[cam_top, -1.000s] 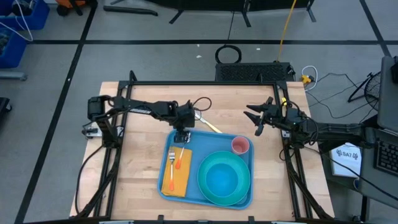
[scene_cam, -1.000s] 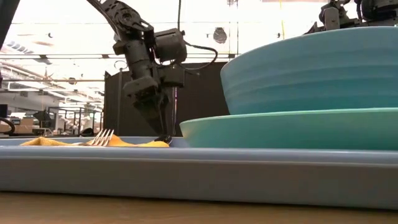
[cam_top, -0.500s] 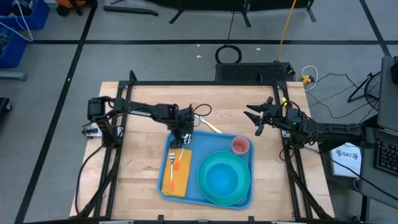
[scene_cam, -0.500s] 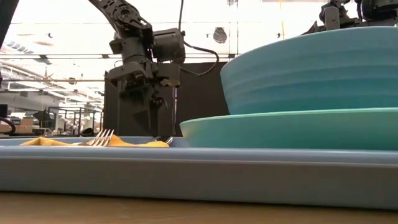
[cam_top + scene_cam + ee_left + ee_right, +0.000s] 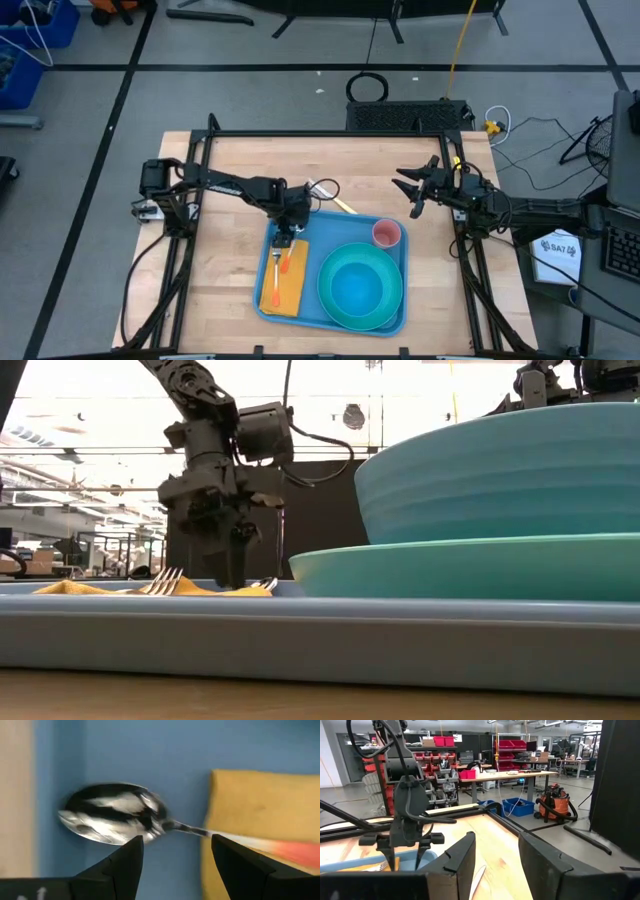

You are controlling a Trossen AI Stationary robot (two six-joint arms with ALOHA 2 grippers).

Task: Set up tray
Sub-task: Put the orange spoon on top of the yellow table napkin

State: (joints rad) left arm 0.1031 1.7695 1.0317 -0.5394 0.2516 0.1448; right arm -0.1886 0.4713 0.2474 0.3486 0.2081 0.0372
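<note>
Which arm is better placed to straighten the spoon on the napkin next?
Left, probably. The left pincer hangs open right over the spoon at the napkin's far end inside the tray. The right pincer waits open off the tray, above bare table.

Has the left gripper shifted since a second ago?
Yes. The left gripper moved left and toward the yellow-orange folded napkin, judged against the small pink cup.

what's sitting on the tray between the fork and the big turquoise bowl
An orange-handled spoon lies between the fork and the bowl, on the yellow napkin on the tray; the high view shows it.
</note>
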